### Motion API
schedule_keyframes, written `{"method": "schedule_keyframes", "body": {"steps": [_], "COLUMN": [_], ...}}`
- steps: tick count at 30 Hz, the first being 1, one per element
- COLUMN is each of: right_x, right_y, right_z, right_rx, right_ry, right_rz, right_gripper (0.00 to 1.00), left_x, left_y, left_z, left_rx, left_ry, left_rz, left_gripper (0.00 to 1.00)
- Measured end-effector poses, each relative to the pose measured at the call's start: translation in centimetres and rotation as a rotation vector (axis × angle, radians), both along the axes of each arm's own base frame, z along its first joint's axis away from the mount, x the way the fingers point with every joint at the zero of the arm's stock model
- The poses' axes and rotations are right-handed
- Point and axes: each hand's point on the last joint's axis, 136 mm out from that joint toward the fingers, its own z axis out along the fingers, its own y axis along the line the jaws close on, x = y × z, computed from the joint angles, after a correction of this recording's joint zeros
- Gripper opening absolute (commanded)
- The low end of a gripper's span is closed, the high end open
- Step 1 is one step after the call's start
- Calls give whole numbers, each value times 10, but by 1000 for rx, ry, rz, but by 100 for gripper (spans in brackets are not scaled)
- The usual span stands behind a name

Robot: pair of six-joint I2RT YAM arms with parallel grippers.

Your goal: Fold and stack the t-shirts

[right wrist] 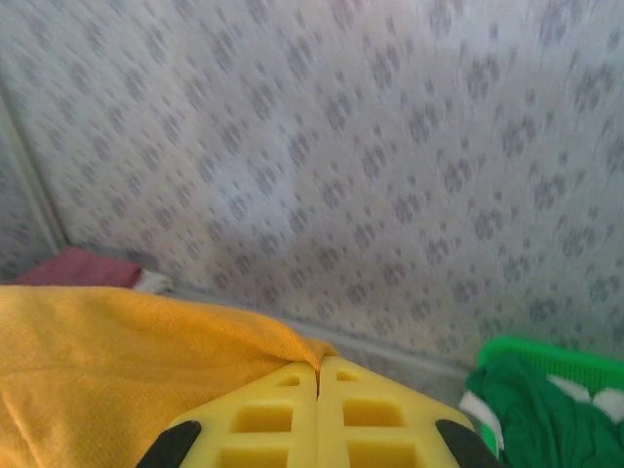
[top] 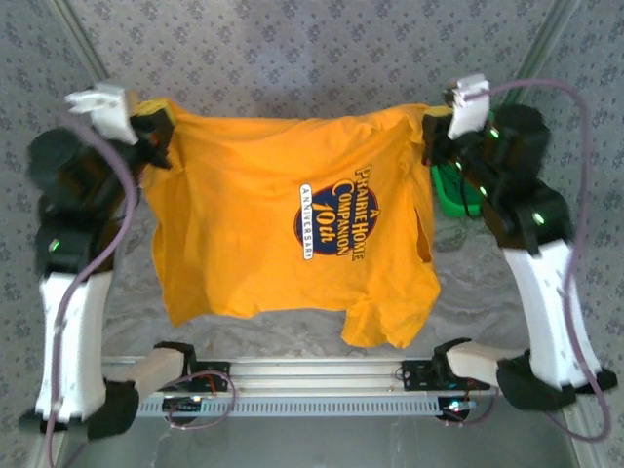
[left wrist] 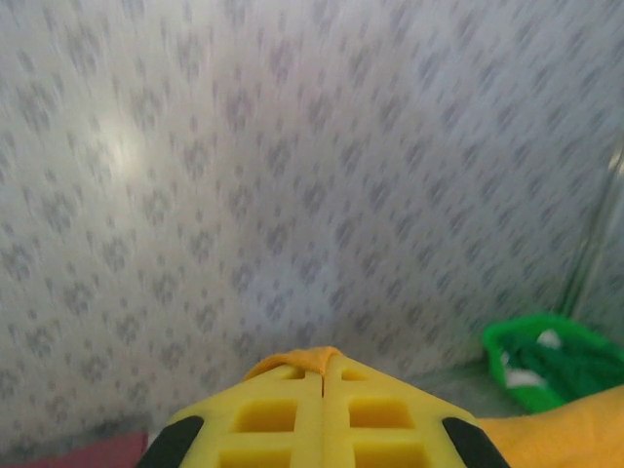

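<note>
The orange-yellow t-shirt hangs spread out, lifted by both upper corners, its navy print turned sideways.

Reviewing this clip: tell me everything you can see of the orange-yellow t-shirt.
The orange-yellow t-shirt is soft, slightly wrinkled cloth with a dark navy oval chest print whose lettering runs sideways. It is spread wide between the arms. Its far edge is stretched fairly straight, and the near edge hangs loose and uneven. The left claw and right claw are each shut on a far corner, with cloth pinched between their yellow fingers.
</note>
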Motion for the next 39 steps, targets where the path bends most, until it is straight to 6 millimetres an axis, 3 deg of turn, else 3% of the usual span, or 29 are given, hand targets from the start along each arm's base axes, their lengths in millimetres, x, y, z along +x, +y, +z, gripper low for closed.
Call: {"method": "schedule_keyframes", "body": {"steps": [1, 2, 3, 5, 7, 8, 10, 12, 14, 17, 19, 20, 22, 25, 28, 30, 33, 35, 39], "right_x": [23, 51, 73, 127, 173, 194, 227, 231, 215, 164, 126, 110, 100, 112, 139, 150, 169, 184, 206], "right_y": [-2, -2, -2, -4, -3, -1, 2, 4, 11, 18, 21, 25, 33, 47, 55, 56, 58, 61, 64], "right_z": [-18, -42, -62, -116, -161, -176, -191, -200, -190, -169, -160, -158, -170, -206, -284, -334, -379, -390, -392], "right_rx": [-2, -2, 2, 8, 31, 47, 58, 61, 68, 107, 139, 153, 158, 142, 106, 80, 57, 61, 79], "right_ry": [42, 95, 137, 242, 342, 373, 397, 424, 416, 380, 358, 345, 361, 436, 597, 711, 812, 832, 822], "right_rz": [-18, -31, -41, -56, -50, -40, -21, -10, 11, 36, 53, 67, 83, 97, 76, 48, 18, 2, -25], "right_gripper": [10, 34, 46, 54, 59, 61, 62, 63, 62, 58, 56, 55, 51, 35, 19, 14, 8, 6, 5], "left_x": [24, 48, 72, 118, 149, 161, 173, 172, 160, 117, 90, 81, 71, 77, 81, 83, 93, 110, 139], "left_y": [-2, -3, -3, -1, 8, 15, 28, 38, 39, 26, 15, 9, -1, -6, -1, 1, 5, 4, 0], "left_z": [-25, -54, -85, -162, -231, -263, -298, -304, -284, -245, -235, -241, -261, -320, -396, -427, -453, -459, -464], "left_rx": [19, 39, 58, 107, 144, 151, 154, 151, 133, 78, 40, 25, 1, -19, -22, -37, -70, -97, -142], "left_ry": [53, 108, 168, 310, 437, 503, 581, 598, 548, 441, 401, 406, 452, 608, 812, 894, 964, 977, 976], "left_rz": [5, 9, 14, 31, 68, 89, 123, 149, 165, 150, 123, 107, 83, 93, 151, 189, 252, 283, 310], "left_gripper": [0, 6, 16, 18, 38, 38, 39, 41, 41, 44, 44, 43, 40, 30, 29, 28, 25, 25, 22]}}
